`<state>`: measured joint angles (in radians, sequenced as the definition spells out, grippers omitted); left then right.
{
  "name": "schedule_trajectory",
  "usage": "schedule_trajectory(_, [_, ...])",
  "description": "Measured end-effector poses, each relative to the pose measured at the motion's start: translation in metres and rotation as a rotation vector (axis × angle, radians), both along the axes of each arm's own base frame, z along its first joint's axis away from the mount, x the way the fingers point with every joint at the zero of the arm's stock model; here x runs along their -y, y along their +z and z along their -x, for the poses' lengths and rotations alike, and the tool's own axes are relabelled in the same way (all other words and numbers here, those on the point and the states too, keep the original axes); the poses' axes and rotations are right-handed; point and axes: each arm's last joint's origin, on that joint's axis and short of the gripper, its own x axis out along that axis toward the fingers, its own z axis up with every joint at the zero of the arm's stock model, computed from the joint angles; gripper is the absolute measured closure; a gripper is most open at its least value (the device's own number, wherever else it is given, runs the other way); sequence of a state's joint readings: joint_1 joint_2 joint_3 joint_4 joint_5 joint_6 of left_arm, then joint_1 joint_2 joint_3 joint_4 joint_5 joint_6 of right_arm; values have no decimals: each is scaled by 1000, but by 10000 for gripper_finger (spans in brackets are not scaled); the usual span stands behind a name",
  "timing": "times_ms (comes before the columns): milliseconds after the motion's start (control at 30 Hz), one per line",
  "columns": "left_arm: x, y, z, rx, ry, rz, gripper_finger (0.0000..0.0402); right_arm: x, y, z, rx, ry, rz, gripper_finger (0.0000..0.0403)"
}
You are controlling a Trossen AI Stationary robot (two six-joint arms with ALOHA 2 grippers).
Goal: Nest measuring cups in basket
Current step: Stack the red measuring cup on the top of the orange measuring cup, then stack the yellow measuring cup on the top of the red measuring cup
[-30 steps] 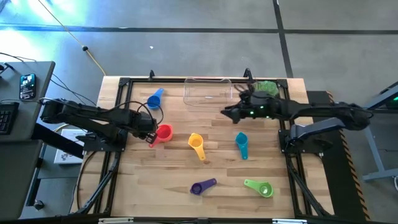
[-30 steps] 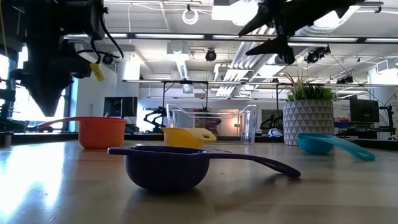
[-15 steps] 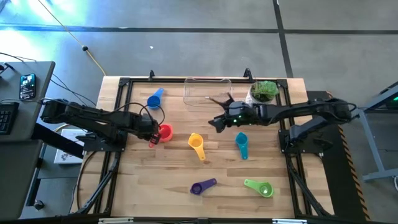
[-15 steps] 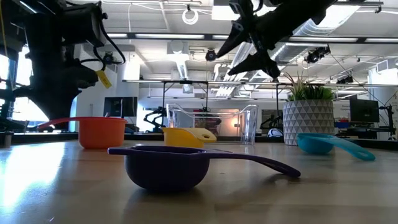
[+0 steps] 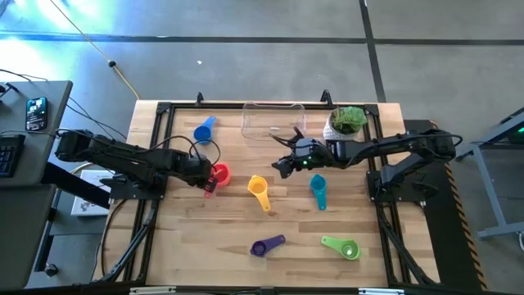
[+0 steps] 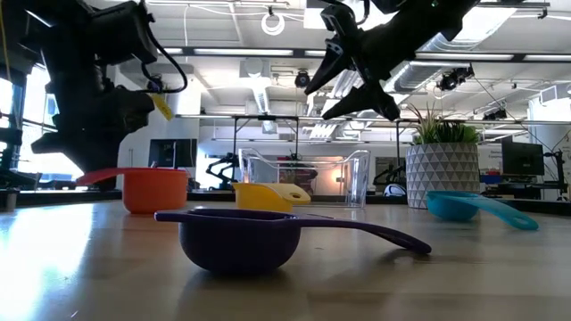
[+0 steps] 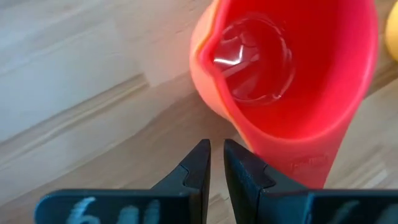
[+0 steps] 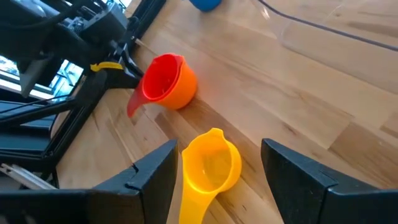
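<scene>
On the near part of the wooden tabletop [image 5: 221,238] lie the small purple plastic measuring cup [image 5: 267,246] and the green plastic measuring cup [image 5: 341,247]. Farther in sit the yellow plastic measuring cup [image 5: 259,192] and the teal plastic measuring cup [image 5: 318,190]. The red plastic cup rests at the left, with the left gripper [image 7: 215,163] just beside its handle, fingers almost together and holding nothing. The right gripper [image 5: 281,168] hangs above the yellow cup, fingers spread wide and empty. At the far edge stand the blue plastic measuring cup [image 5: 203,130], the clear rectangular plastic basket [image 5: 273,120] and a white pot with a green plant [image 5: 345,121].
</scene>
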<state>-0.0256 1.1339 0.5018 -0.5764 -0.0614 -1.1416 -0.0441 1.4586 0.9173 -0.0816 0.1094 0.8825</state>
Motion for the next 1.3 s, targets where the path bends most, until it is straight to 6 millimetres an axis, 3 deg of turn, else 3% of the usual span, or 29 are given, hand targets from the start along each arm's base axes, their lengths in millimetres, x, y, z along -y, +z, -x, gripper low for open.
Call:
schedule_trajectory(433, [13, -17, -26, 77, -53, 64, 367, 1, 0, 0, -6, -8, 18, 181])
schedule_trajectory(733, [16, -13, -26, 96, -113, 100, 367, -1, 0, 0, -7, 12, 32, 181])
schedule_trajectory(1000, [15, 13, -19, 135, -174, 68, 367, -13, 17, -7, 43, 46, 118, 181])
schedule_trajectory(1300, [9, 47, -6, 154, -232, -23, 367, -14, 32, -8, -3, -37, 159, 181])
